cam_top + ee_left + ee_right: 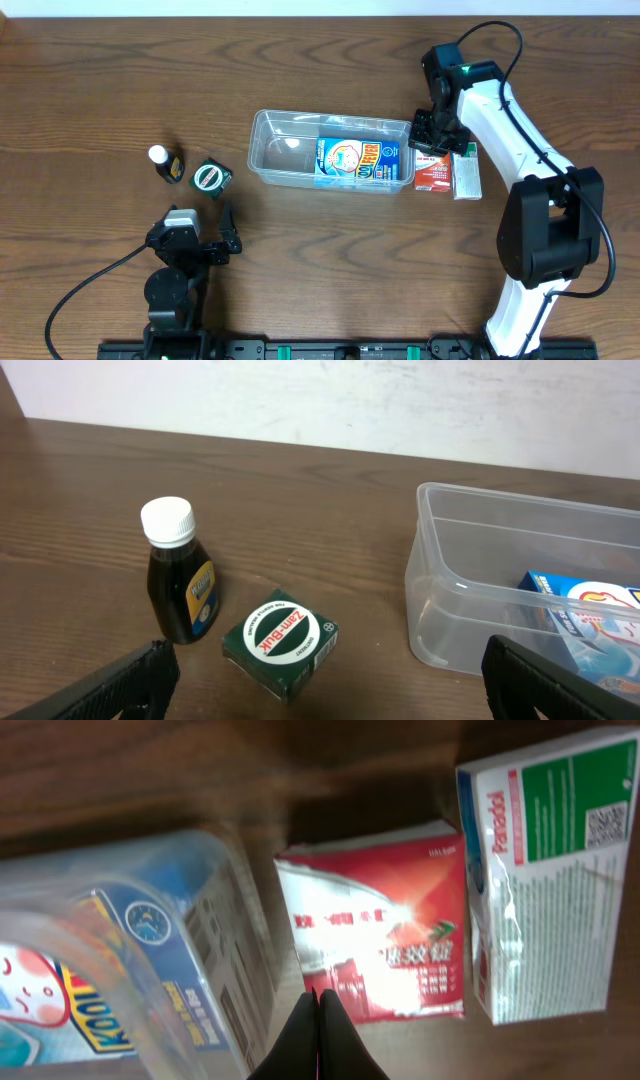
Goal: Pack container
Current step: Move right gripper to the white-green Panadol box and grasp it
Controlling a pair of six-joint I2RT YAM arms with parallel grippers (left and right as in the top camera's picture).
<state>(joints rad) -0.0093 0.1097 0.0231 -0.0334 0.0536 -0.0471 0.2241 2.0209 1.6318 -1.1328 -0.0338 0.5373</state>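
The clear plastic container [285, 150] lies mid-table with a blue box [357, 162] in its right half. It also shows in the left wrist view [440, 575] and the right wrist view [170, 870]. My right gripper [432, 138] hovers just right of the container's right end, above a red box [432, 172]; its fingers [318, 1005] are pressed together with nothing between them. A white and green box [466, 172] lies beside the red one. My left gripper [222, 238] is open and empty, below a dark green box [211, 178] and a dark bottle [165, 163].
In the left wrist view the bottle [178, 585] stands upright left of the green box [282, 642], with the container to their right. In the right wrist view the red box [375, 925] and white box [548, 870] lie side by side on the wood.
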